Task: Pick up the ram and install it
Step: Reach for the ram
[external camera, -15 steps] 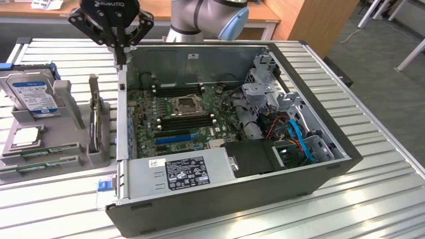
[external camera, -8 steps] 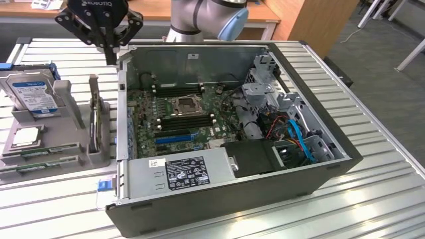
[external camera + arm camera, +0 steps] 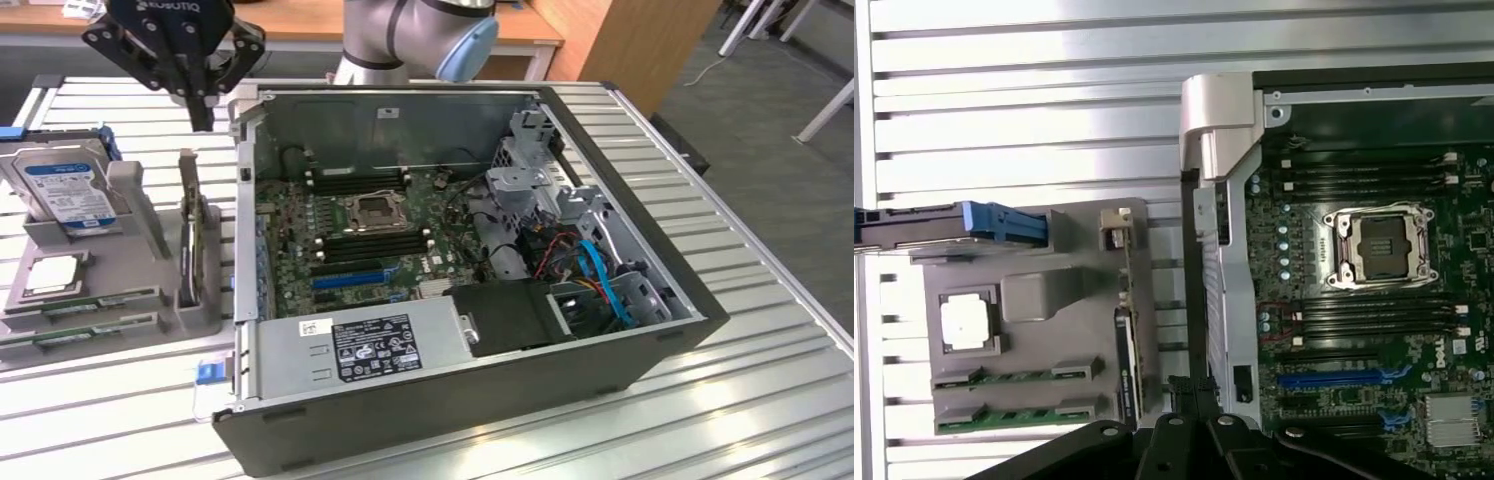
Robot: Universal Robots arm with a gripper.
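The ram (image 3: 87, 303) stands on its long edge in a narrow slot of the grey holder (image 3: 140, 215), and a second stick (image 3: 74, 335) of the same kind stands just beside it. The slot probably keeps each stick at a fixed place and angle, so that the upper long edge is free for a grasp. The processor chip (image 3: 54, 275) and the hard drive (image 3: 60, 190) have their own places in the same holder.

The computer case (image 3: 441, 400) lies open on its side on the table (image 3: 747, 380), so the black slots (image 3: 374, 240) of the motherboard face upward and look empty.

The gripper (image 3: 200, 122) hangs above the far corner of the case with its fingers pressed together on nothing. The ram is well apart from it, at the opposite end of the holder, on the exterior view's left.
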